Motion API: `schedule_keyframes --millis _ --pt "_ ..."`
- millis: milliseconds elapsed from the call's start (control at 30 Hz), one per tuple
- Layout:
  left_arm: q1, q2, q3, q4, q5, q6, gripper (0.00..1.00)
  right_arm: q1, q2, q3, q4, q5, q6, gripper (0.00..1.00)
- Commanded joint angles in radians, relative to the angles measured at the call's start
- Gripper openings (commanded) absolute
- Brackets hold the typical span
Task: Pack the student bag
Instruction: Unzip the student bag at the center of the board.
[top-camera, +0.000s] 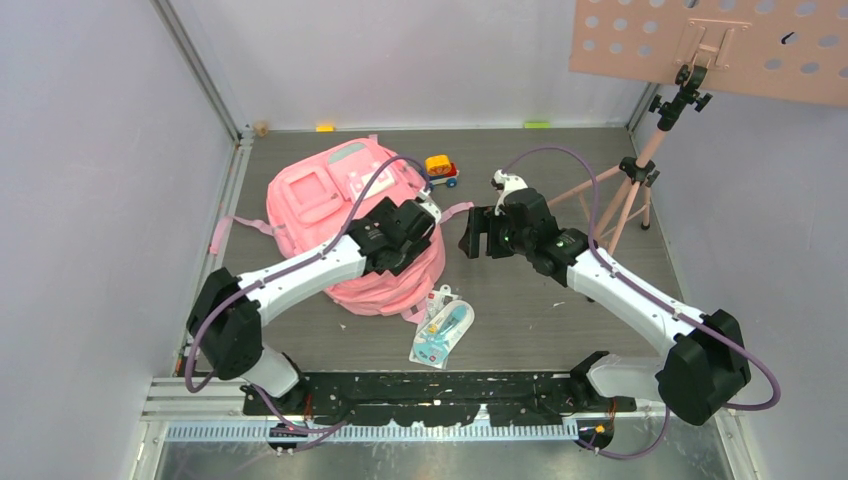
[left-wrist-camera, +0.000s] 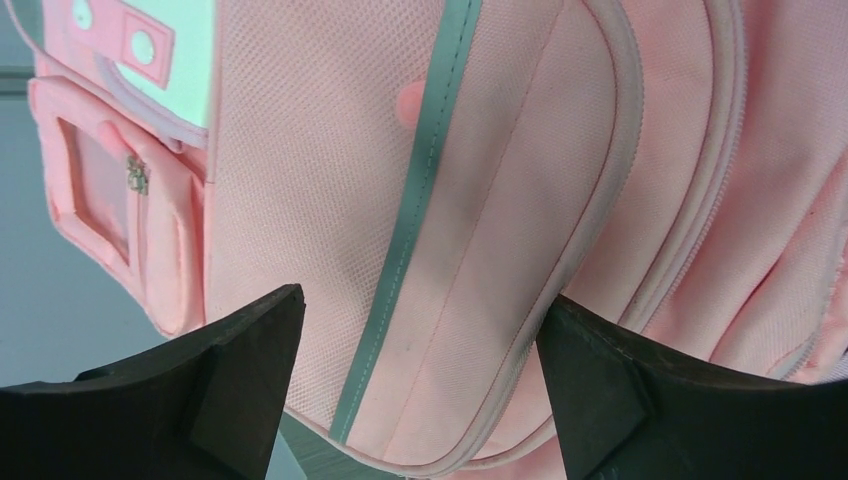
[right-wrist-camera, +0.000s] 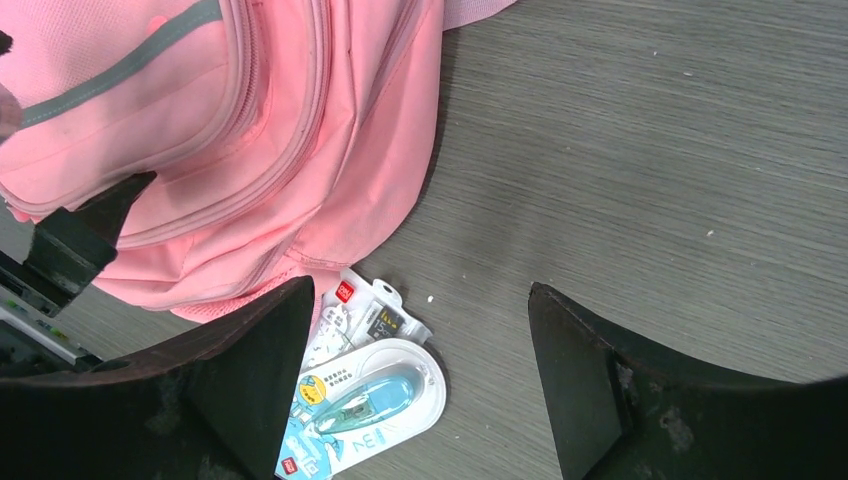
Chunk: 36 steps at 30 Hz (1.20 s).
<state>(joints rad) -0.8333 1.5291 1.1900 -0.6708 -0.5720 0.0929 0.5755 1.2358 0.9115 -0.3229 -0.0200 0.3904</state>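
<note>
Top view: the bag lies flat on the tabletop, left of centre, front pockets facing up. Its long axis runs from far-left to near-right, with the pocket end far and the bunched zipper folds near. The left gripper hangs over the bag's right edge. The right gripper hovers just beside that edge, over bare surface. A toy car sits at the bag's far right corner, and a blister pack lies by its near end. Both are outside the bag, so packing looks not yet begun.

Left wrist: the fingers stand spread, holding nothing, astride a pink panel with a grey-green stripe. A zipper line curves along the right. The step in hand looks like getting the bag open. I see no pull tab here, so the next move calls for finding it.

Right wrist: this gripper is open and empty too, over the tabletop, the pack down to its left by the bag's hem.
</note>
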Motion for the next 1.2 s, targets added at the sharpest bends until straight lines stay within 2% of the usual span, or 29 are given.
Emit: schedule_keyframes --millis 0,300,433,567,633,800,967,1033,1167 --pt "0.01 -0.067 0.03 0.018 -0.138 0.056 0.87 -0.003 -0.026 0.007 0.026 -0.011 -0.005 0.84" --pt "0.049 -0.115 0.053 -0.01 -0.102 0.049 0.9 -0.003 -0.011 0.012 0.026 -0.027 0.007 0.84" --pt "0.094 -0.126 0.055 -0.029 -0.02 0.004 0.9 -0.003 -0.006 0.012 0.026 -0.034 0.013 0.84" --pt "0.1 -0.117 0.018 -0.01 -0.037 0.003 0.87 -0.003 -0.005 0.006 0.029 -0.034 0.017 0.83" --pt "0.1 -0.117 -0.01 0.013 -0.057 0.005 0.81 -0.003 -0.004 0.001 0.035 -0.031 0.022 0.83" --pt "0.096 -0.118 -0.052 0.042 -0.035 -0.011 0.57 -0.003 -0.005 -0.016 0.054 -0.036 0.049 0.82" --pt "0.07 -0.11 -0.042 0.042 -0.023 -0.003 0.15 -0.003 -0.012 -0.048 0.067 -0.023 0.122 0.81" --pt "0.068 -0.121 -0.012 0.031 -0.029 -0.009 0.02 -0.003 -0.014 -0.059 0.07 -0.034 0.155 0.79" --pt "0.066 -0.179 0.075 0.022 -0.045 -0.02 0.0 -0.003 -0.015 -0.085 0.058 -0.075 0.21 0.78"
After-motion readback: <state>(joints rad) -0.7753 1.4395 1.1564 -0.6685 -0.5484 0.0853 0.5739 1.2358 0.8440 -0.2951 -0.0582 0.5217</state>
